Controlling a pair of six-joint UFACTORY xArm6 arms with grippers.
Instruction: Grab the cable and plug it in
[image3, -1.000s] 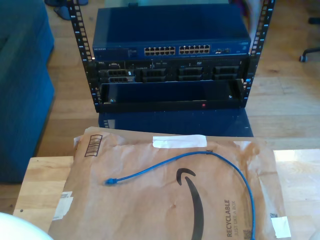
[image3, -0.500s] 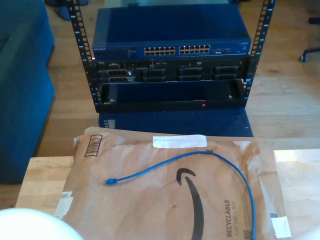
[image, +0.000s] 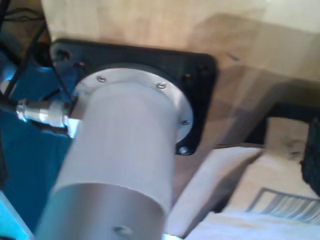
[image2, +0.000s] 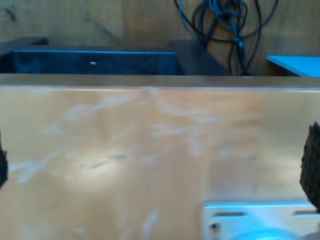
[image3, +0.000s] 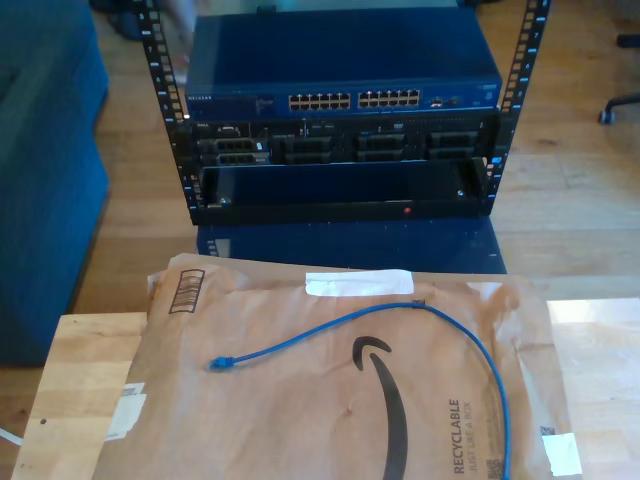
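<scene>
Nothing done yet, judging by the layout. Cable (image3: 400, 325) lying loose on the brown paper mailer (image3: 300, 420) in the lower half of the exterior view, arcing from a plug (image3: 218, 363) at lower left centre, up through the middle, then down and off the bottom edge at lower right. No gripper touching it.

Switch (image3: 345, 85) with its two rows of ports (image3: 355, 100) sitting in the rack (image3: 165, 120) across the upper part of the exterior view, well apart from the plug. No blue cable in any port, as far as can be made out.

My first gripper: jaws open; first wrist view looking at a grey arm column (image: 120, 165) on a black base plate (image: 200, 85) bolted to the wooden table (image: 150, 25), mailer corner nearby.

My second gripper: dark pads (image2: 311, 160) at the frame's far edges, seemingly spread wide with nothing between, bare table (image2: 125, 150) below.

Left to do, by this reading: reach the plug, grasp it, carry it to a port, push it in.
</scene>
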